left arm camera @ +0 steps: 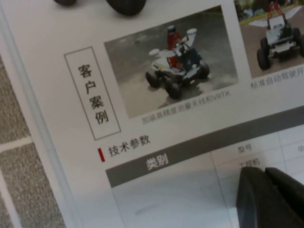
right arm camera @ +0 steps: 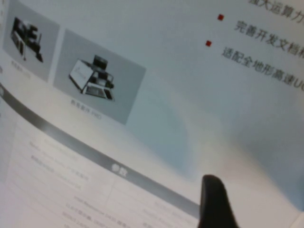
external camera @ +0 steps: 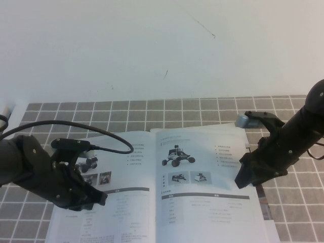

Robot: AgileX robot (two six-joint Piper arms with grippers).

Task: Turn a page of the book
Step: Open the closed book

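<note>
Matte black arms; left claw [external camera: 93, 198] trails black cable.

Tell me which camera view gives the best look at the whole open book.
The high view: the book lies open on the tiled table, left claw over its left page, right claw over the right page. Both wrist views show only close-up patches of print and thumbnails.
</note>
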